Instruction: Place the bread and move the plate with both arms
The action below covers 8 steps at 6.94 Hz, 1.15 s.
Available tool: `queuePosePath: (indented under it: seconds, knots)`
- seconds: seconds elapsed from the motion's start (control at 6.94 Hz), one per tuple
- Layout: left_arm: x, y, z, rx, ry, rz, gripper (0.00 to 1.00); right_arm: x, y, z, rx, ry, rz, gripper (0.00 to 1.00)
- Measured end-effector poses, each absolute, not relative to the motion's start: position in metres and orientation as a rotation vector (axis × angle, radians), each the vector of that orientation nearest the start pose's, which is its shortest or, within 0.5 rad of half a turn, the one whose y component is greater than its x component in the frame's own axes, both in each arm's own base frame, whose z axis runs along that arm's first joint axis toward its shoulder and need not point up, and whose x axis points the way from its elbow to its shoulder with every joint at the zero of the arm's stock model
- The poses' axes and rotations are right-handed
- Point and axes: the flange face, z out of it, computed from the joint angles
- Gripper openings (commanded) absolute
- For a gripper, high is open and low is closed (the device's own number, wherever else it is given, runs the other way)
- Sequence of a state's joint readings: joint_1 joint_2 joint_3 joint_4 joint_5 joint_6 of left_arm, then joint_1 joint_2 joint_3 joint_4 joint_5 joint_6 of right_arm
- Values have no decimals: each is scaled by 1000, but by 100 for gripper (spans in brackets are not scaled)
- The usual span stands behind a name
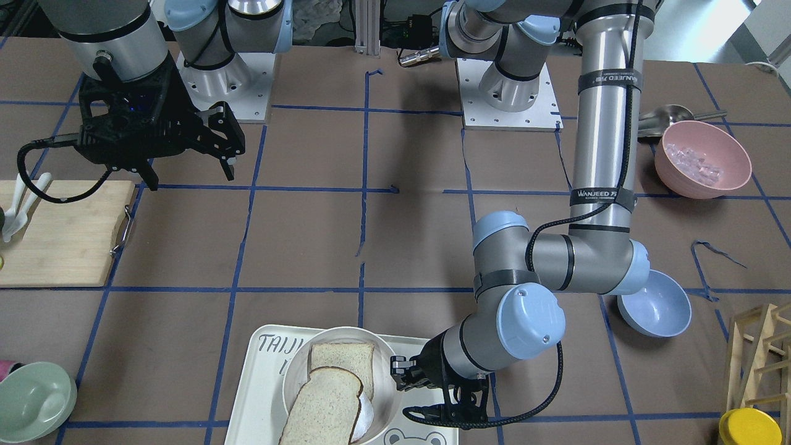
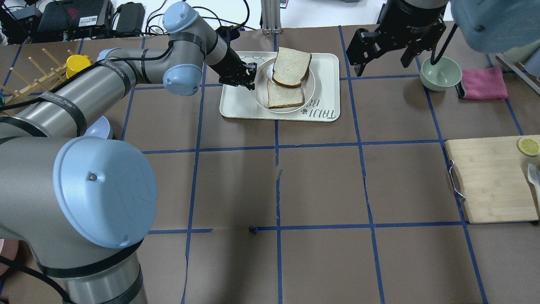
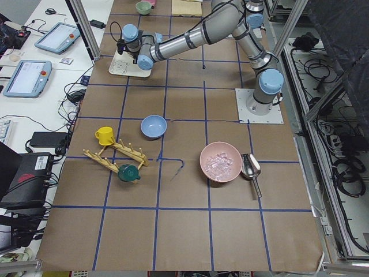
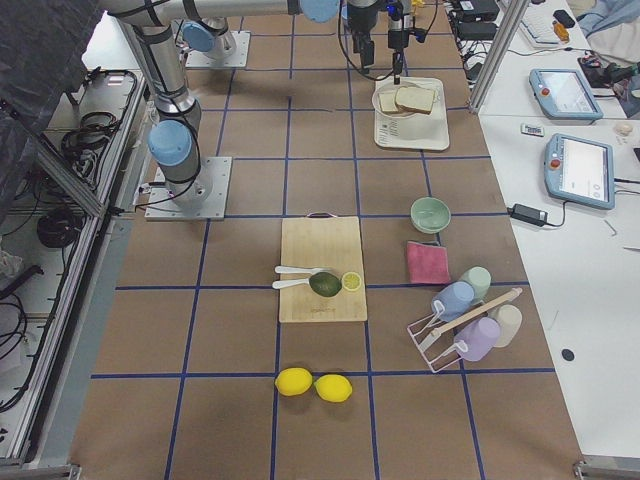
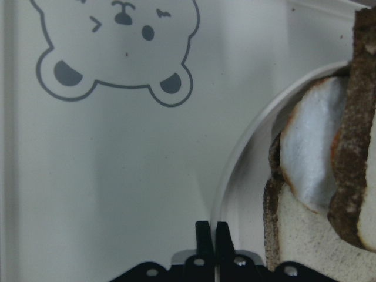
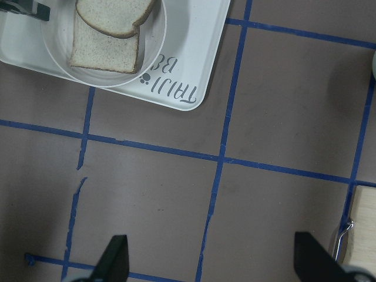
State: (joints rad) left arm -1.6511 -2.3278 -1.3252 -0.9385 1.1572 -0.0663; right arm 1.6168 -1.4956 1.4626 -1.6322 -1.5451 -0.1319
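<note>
silver-grey tubular arms [image 1: 602, 123] with light-blue joint caps [image 1: 530, 321], black bands [image 1: 610, 80] and black cables [image 1: 560, 371].

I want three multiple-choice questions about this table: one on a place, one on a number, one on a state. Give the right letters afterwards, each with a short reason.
1. Where does the plate stand?
A) on the wooden board
B) on the bare table
C) on the tray

2. How many bread slices lie on the plate?
A) one
B) two
C) three

3. How is the right gripper?
A) open
B) shut on a slice
C) shut on the plate

Answers:
1 C, the tray's floor shows around it.
2 B, a dark-crusted slice partly covers a paler slice.
3 A, its fingers stand wide apart in the wrist view.
</note>
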Motion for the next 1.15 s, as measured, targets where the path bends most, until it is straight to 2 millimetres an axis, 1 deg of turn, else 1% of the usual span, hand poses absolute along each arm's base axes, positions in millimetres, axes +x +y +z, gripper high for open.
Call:
queuePosePath:
  seconds: [0.14, 0.29, 0.43, 0.58, 0.72, 0.86, 1.01, 1.15]
  knots:
    - [-231, -732, 195, 55, 3559, -152, 99, 160, -526, 509, -278, 3104, -148, 100]
    - [-231, -733, 193, 46, 3558, -152, 100, 160, -526, 509, -277, 3104, -148, 100]
    - [-230, -733, 198, 42, 3556, -164, 100, 160, -526, 510, -278, 3104, -149, 100]
    - [-229, -733, 209, 38, 3550, -190, 100, 160, -526, 510, -279, 3104, -150, 100]
    - [-219, -732, 226, 23, 3518, -228, 100, 160, -526, 510, -279, 3104, -149, 100]
    - [-199, -730, 249, -11, 3457, -258, 100, 160, -526, 510, -278, 3104, -149, 100]
    - [-180, -725, 276, -43, 3387, -256, 100, 160, -526, 510, -278, 3104, -149, 100]
    - [-162, -714, 304, -76, 3300, -220, 100, 159, -526, 510, -277, 3104, -150, 100]
